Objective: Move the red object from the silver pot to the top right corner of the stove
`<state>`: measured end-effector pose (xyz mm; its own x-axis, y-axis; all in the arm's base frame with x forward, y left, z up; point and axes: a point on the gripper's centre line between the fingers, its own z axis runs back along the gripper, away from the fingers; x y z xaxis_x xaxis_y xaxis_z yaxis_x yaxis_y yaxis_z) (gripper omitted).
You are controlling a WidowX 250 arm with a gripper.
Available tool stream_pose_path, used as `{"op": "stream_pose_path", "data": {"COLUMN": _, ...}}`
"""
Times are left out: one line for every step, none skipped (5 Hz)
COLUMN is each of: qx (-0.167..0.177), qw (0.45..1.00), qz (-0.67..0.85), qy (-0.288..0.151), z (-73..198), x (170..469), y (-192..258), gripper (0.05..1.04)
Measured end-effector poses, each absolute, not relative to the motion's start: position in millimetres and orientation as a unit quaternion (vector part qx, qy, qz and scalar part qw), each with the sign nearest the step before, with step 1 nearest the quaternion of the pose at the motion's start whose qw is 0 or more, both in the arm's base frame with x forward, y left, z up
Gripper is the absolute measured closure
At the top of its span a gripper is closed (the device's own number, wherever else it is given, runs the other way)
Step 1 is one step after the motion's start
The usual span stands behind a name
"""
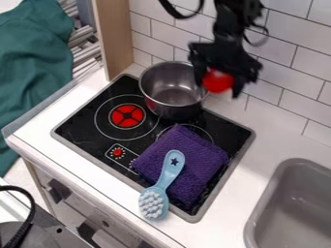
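The black gripper [221, 85] hangs at the upper right of the silver pot, shut on a red object [218, 81] that sits between its fingers, raised above the counter level. The silver pot [169, 89] stands upright on the back part of the black stove [90, 118], and its visible inside holds nothing. The red object is just beside the pot's right rim, near the stove's back right side; its height above the surface is hard to tell.
A folded purple cloth [194, 160] covers the stove's front right, with a blue brush [169, 174] lying on it. The grey sink [291, 208] is at the lower right. White tiles [291, 77] rise behind, and a wooden panel [113, 34] stands at the back left.
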<state>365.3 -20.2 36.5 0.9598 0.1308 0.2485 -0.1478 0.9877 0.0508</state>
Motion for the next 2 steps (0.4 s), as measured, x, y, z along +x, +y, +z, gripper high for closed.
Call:
{"op": "stream_pose_path", "data": {"qx": 0.026, "qw": 0.991, "qz": 0.064, "qy": -0.116, "z": 35, "x": 360, "y": -43, "gripper": 0.222}}
{"op": "stream_pose_path", "data": {"qx": 0.021, "qw": 0.992, "qz": 0.078, "qy": -0.093, "z": 14, "x": 351, "y": -47, "gripper": 0.222}}
